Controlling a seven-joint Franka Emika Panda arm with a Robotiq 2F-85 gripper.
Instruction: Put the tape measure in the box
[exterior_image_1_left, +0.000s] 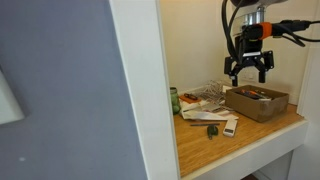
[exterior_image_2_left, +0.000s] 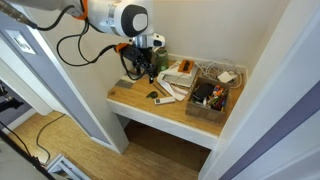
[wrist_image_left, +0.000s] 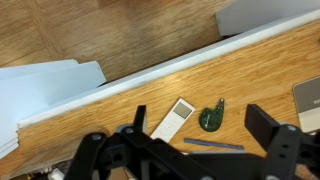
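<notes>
The job stands at its opening step, the reach for the pick-up: the pincer (exterior_image_1_left: 249, 74) hangs high over the tabletop (exterior_image_1_left: 262, 131) with its fingers spread wide and nothing between them. The tape measure (wrist_image_left: 211, 118) lies on the wood near the front edge, outside the box (exterior_image_1_left: 258, 102) and a little apart from it. In the wrist view it sits just beside a flat white remote-like bar (wrist_image_left: 172, 120), with a thin grey-blue strip (wrist_image_left: 213, 145) close by on the nearer side. The next move, as I judge it, is a straight descent, keeping the fingers to either side of the dark lump so that one does not land on the white bar; then a close, a lift and a short carry over the box's rim. The box already holds assorted small items, so room for the drop looks limited. Behind stand loose papers (exterior_image_1_left: 205, 97) and a green can (exterior_image_1_left: 175, 100), both clear of the path. The alcove's white walls close in tightly around the arm.
</notes>
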